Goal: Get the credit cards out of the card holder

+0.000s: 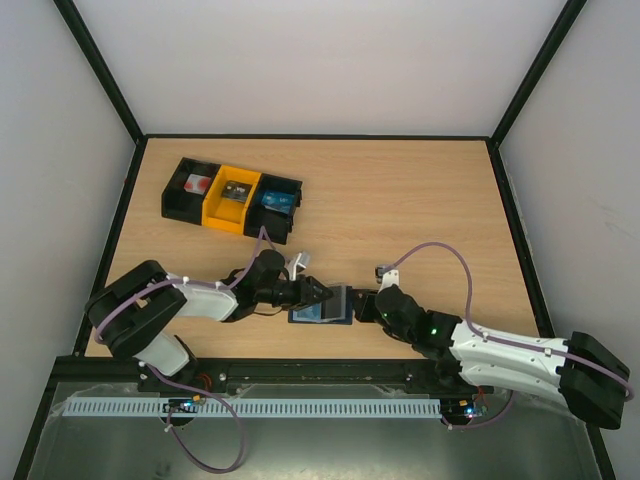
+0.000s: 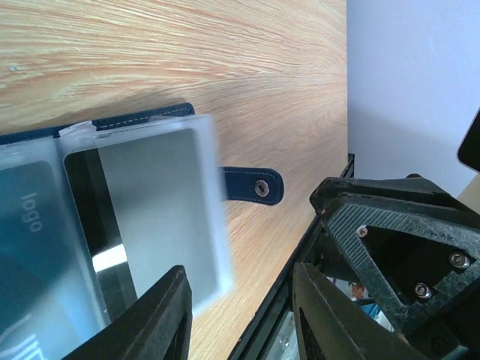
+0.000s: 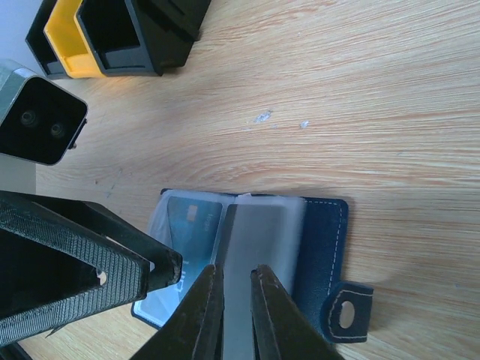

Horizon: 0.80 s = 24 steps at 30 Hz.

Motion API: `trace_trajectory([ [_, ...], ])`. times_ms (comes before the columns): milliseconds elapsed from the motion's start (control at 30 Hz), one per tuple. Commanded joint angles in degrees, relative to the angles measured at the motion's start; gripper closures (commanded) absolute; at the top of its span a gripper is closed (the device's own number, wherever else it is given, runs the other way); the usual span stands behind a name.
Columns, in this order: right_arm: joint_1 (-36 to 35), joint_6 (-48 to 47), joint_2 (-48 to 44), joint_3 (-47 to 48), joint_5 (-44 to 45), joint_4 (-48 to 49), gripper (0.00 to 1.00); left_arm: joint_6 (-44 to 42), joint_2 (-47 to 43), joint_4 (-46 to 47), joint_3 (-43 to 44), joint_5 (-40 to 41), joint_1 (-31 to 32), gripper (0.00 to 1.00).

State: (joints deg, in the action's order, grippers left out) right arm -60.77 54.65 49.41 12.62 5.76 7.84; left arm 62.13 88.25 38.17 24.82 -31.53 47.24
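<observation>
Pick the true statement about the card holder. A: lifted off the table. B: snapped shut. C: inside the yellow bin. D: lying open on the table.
D: the card holder lies spread open on the table, its clear sleeves showing and its snap strap loose.

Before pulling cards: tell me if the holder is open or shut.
Open: holder lies spread flat, sleeves exposed, strap unsnapped.

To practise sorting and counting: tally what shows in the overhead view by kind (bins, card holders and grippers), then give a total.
Bins: 3 (left black bin, yellow bin, right black bin)
Card holder: 1
Grippers: 2 (left gripper, right gripper)
Total: 6
</observation>
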Motion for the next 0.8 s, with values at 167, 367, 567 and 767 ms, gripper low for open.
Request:
trace_trajectory([
  [167, -0.1, 0.9, -1.6, 0.0, 2.1, -2.5, 0.88, -2.3, -0.8, -1.3, 1.2, 1.6, 0.3, 0.59],
  [367, -0.1, 0.9, 1.3, 1.7, -0.9, -0.9, 0.87, -4.5, -2.5, -5.3, 0.6, 4.4, -0.4, 0.56],
  [567, -0.1, 0.3, 6.0, 4.4, -4.4, 0.8, 0.87, -4.7, -2.0, -3.8, -0.9, 4.2, -1.4, 0.53],
  [767, -0.1, 0.4, 11.0, 4.9, -6.7, 3.8, 0.87, -3.5, 0.1, 1.0, -2.9, 2.3, -2.1, 0.51],
])
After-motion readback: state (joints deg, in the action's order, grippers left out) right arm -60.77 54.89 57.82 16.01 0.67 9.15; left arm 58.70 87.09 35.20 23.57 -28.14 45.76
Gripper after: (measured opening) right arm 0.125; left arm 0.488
